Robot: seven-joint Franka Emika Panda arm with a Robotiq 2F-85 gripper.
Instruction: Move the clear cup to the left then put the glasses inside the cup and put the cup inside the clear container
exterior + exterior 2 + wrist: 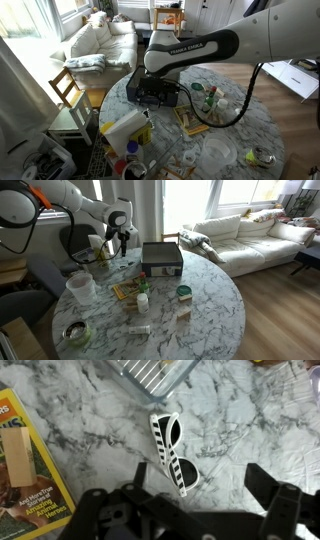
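hand [190,502] hangs wide open above the glasses [172,453] lying on the counter [80,400]; best to lower straight, pinch across the bridge gently, then carry them to the cup [80,286].

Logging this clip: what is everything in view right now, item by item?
table: one, white marble, round
sofa: one, white, by the windows
sunglasses: one, white-and-black striped frame, flat on the table
clear cup: one, see-through, near the table edge
dark box: one, dark, table edge toward the sofa
book: one, yellow cover, beside the sunglasses
bottles: one white, one green, mid-table
gripper: one, black, jaws open and empty, above the sunglasses
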